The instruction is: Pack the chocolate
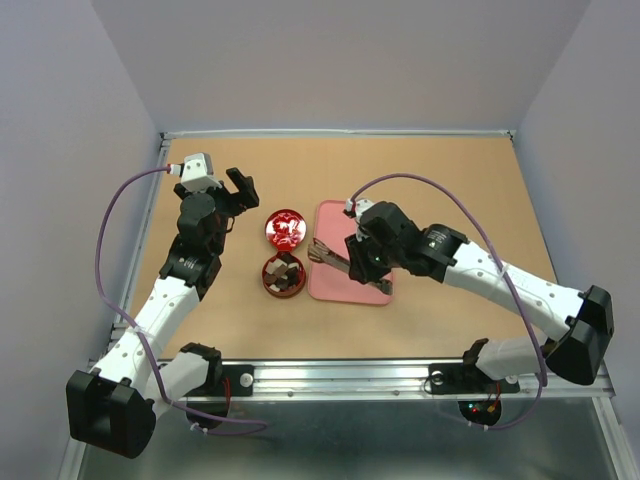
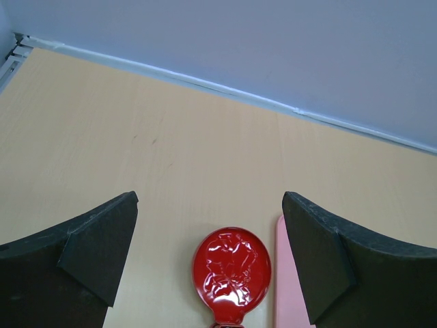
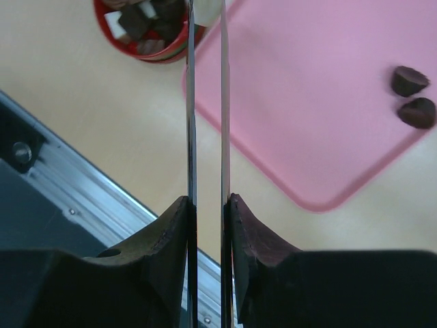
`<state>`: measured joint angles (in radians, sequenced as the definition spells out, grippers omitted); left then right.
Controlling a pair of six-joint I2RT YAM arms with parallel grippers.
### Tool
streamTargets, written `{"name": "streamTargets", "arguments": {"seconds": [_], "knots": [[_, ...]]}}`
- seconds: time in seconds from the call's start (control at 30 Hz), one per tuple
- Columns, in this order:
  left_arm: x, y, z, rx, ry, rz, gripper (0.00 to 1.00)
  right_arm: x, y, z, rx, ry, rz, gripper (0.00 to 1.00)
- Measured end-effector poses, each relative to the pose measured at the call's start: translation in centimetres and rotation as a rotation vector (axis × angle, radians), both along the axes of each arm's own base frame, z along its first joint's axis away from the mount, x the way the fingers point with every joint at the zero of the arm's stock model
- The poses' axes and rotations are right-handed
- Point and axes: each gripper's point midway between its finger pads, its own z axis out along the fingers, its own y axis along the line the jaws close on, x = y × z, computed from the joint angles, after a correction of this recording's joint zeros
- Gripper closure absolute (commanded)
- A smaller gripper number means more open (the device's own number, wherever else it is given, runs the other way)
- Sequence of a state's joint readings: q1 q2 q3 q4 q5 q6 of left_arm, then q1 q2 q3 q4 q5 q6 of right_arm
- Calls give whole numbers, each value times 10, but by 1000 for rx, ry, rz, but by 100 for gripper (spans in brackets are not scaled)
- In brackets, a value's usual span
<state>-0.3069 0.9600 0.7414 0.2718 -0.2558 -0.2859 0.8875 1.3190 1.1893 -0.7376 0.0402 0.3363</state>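
An open round red tin [image 1: 283, 276] holds several dark brown and cream-white chocolates [image 3: 143, 27]. Its red embossed lid [image 1: 285, 228] lies just behind it and shows in the left wrist view [image 2: 232, 266]. Two dark chocolates [image 3: 413, 96] lie on the pink tray [image 1: 352, 282]. My right gripper [image 1: 358, 262] is shut on metal tongs [image 3: 192, 102], whose tips are near the tin's rim. Something pale shows between the tips; I cannot tell what it is. My left gripper [image 1: 238, 190] is open and empty, left of the lid and above the table [image 2: 208, 205].
The pink tray's edge [image 2: 283, 287] lies right of the lid. A metal rail [image 3: 75, 198] runs along the table's near edge. Grey walls enclose the far and side edges.
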Motion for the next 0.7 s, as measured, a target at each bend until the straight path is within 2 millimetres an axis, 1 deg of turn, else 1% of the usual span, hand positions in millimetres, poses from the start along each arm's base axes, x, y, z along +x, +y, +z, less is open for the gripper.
{"name": "streamTargets", "arguments": {"seconds": [0.13,0.3,0.4,0.7], "knots": [[0,0,0,0,0,0,1,-16,17,3,37,23,87,80],[0,0,0,0,0,0,1,-31,31,4,61,45,167,79],[0,0,0,0,0,0,1,-34,35,1,59,55,184,79],[0,0,0,0,0,0,1,-38,45,-18,25,93,226,78]]}}
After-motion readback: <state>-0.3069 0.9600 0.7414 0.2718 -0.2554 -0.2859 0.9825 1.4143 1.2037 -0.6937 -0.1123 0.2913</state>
